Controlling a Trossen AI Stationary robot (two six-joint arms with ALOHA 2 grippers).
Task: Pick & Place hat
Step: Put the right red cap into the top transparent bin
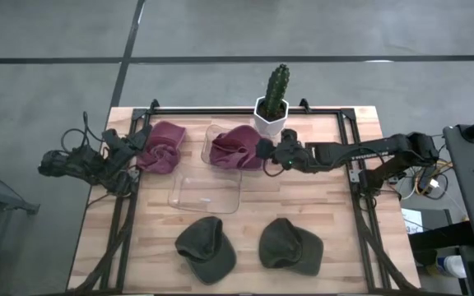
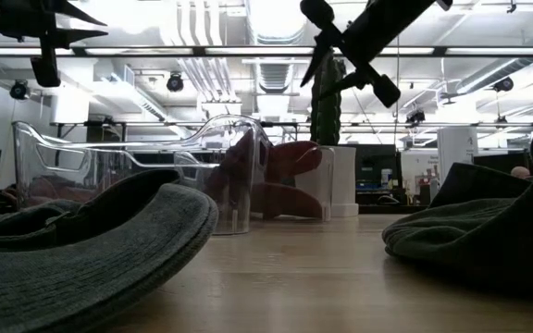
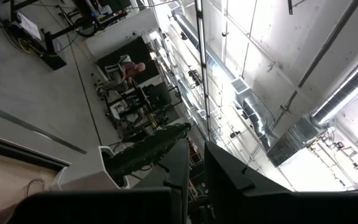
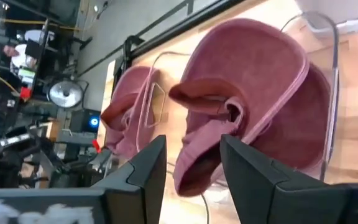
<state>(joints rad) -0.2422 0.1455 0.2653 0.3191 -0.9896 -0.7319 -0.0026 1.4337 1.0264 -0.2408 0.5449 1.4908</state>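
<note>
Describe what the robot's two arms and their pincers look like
Both arms are dark, nearly black, built from slim jointed segments. The right arm runs as a long thin boom with loose cables at its base. The left arm is wrapped in black cable loops. The right pincer has two flat, angular, matte dark fingers.

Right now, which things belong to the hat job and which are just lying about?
In play: maroon hat in the clear bin, right gripper closing on it.
Lying about: second maroon hat, two green hats, clear tray, cactus; left gripper parked.
</note>
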